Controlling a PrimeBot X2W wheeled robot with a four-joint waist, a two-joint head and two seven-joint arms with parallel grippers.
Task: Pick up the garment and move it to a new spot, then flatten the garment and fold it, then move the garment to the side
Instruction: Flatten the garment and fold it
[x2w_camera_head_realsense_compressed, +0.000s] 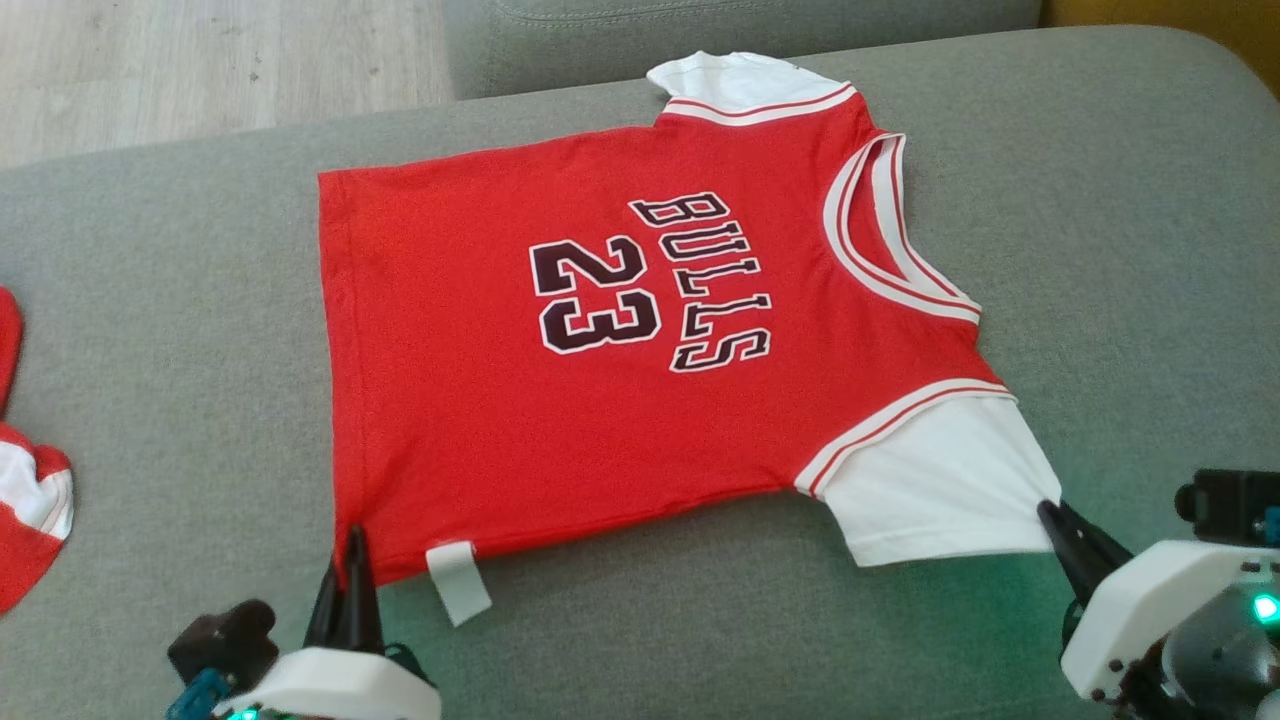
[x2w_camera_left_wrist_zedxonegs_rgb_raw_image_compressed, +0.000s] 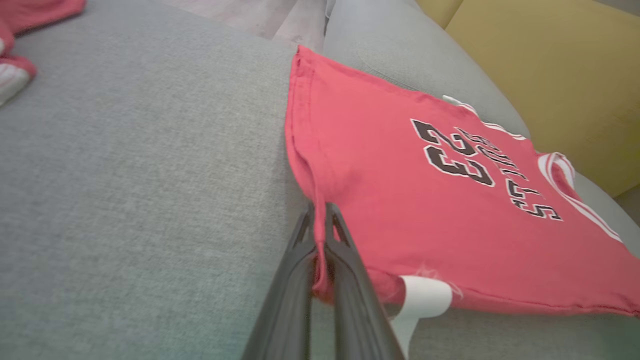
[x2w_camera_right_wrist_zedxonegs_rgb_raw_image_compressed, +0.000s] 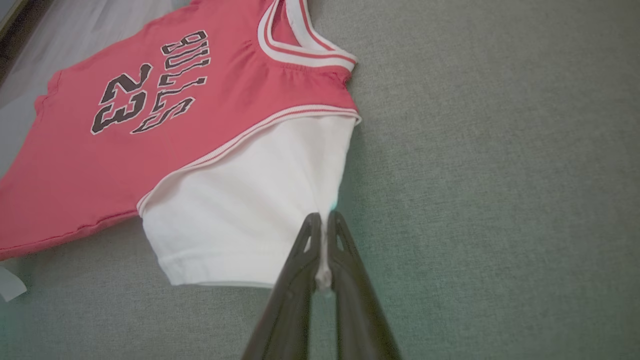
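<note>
A: Quick, where's the jersey?
B: Red jersey lies spread on the grey sofa cushion, print side up, "BULLS 23" in black w/ white edging. Hem to the left, neck to the right.
A: Flat?
B: Mostly. Body looks smooth. Cloth is drawn into a small ridge at the near-left corner and at the near sleeve, where it's pinched.
A: Left gripper?
B: Left gripper is at the near-left hem corner. Jaws are together, clamped on a fold of red cloth. The wrist view shows the fabric squeezed betw. them.
A: Right one?
B: Right gripper is at the near right, clamped on the edge of the white near sleeve. Jaws are together w/ a thin strip of white cloth betw. them.
A: Other bits of the shirt?
B: White far sleeve sticks out at the far side and reaches the cushion's far edge. Collar is white w/ a red stripe, on the right. A white label pokes out from under the near hem, just beside the left gripper on its right.
A: Anything else around?
B: A second garment, red & white, lies at the left edge of the head view, well apart from the jersey. Pale wood floor shows beyond the cushion at far left. A yellow cushion shows in the left wrist view, beyond the jersey's neck end.
</note>
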